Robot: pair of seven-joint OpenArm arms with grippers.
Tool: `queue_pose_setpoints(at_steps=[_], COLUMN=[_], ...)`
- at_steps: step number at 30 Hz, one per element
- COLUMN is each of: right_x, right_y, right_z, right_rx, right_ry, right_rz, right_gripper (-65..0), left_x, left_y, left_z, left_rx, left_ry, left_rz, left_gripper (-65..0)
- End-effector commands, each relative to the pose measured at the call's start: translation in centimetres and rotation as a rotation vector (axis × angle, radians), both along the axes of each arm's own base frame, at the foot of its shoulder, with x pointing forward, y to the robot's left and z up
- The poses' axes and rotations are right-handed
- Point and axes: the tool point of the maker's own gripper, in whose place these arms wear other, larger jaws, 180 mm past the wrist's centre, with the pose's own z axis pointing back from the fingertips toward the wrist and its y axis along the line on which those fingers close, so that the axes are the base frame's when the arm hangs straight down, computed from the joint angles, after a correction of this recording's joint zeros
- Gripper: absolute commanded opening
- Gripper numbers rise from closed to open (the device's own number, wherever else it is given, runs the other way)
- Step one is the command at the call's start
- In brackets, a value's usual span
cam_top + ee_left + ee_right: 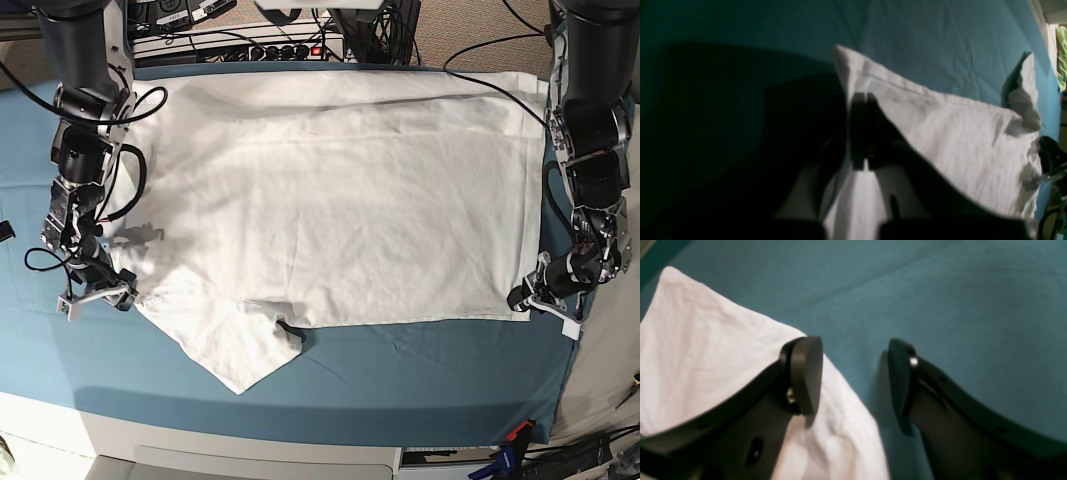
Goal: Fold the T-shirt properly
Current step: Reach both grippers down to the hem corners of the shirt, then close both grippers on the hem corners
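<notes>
T-shirt material: I see a plain white cotton T-shirt [340, 200], finely wrinkled, with a stitched hem line visible along one raised edge in the left wrist view.
T-shirt shape: it lies spread nearly flat in a broad rectangle, with one pointed flap hanging toward the near edge of the table.
T-shirt location: it covers the middle and far part of the teal cloth [420, 370], reaching almost from one arm to the other.
Teal cloth texture: matte, lightly creased, fully covering the work surface.
Right gripper state: the right gripper [855, 376] stands wide apart and I see nothing between its pads.
Right gripper material: smooth black rounded pads [805, 373] on black curved fingers.
T-shirt relative to right gripper: one pad sits over the shirt's edge, the other over bare teal cloth; the cloth edge runs beneath the gap.
Left gripper state: the left gripper [864, 100] is pinched together on a fold of the T-shirt, cloth draped on both sides of its dark fingers.
T-shirt relative to left gripper: the clamped hem corner is lifted off the teal cloth.
Right arm pose: it reaches down at the base view's left, wrist low beside the shirt's sleeve end.
Left arm pose: it reaches down at the base view's right, wrist low at the shirt's near corner.
</notes>
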Motion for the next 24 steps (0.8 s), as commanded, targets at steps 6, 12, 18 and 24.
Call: queue_pose_setpoints(at_steps=[6,12,18,24], right_x=[1.3,1.5,1.8,2.0], right_y=[0.4,1.9,3.0,4.0], right_z=[1.7,1.4,1.3,1.1], right_rx=[0.008,0.028,0.043,0.057], right_ry=[-0.041,-0.044,-0.051,-0.060], right_rz=[0.015,0.047,0.077,0.083], right_gripper=[-33.3,-33.3,-33.3,-33.5], left_x=[1.8,1.9,1.9,1.9], left_y=[1.0,0.9,0.9,0.9], left_z=[2.8,2.9,3.0,2.9], left_rx=[0.005,0.006,0.006,0.006], left_ry=[-0.087,-0.100,-0.102,-0.101], left_rz=[0.018,0.008,0.009,0.009], left_gripper=[-65.0,-65.0,-65.0,-65.0])
